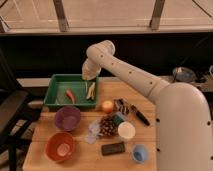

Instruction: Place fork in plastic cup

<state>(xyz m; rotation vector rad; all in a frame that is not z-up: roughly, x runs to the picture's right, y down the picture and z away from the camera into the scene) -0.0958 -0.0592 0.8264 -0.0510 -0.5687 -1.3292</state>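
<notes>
The fork (pixel 91 90), slender and pale cream, lies in the right part of the green tray (pixel 54 95), next to an orange-red carrot-like piece (pixel 70 95). My gripper (pixel 89 76) hangs at the end of the white arm, above the fork's far end at the tray's back right. I cannot tell whether it touches the fork. A white cup (pixel 126 130) stands on the wooden table to the front right of the tray. A crumpled clear plastic bag (pixel 94 131) lies farther to the left.
On the table (pixel 85 160) are a purple bowl (pixel 67 118), an orange bowl (pixel 60 146), a small blue cup (pixel 139 152), an orange fruit (pixel 107 106), a pine cone (pixel 107 125), a black phone (pixel 113 148) and dark utensils (pixel 134 111). A dark chair stands at the left.
</notes>
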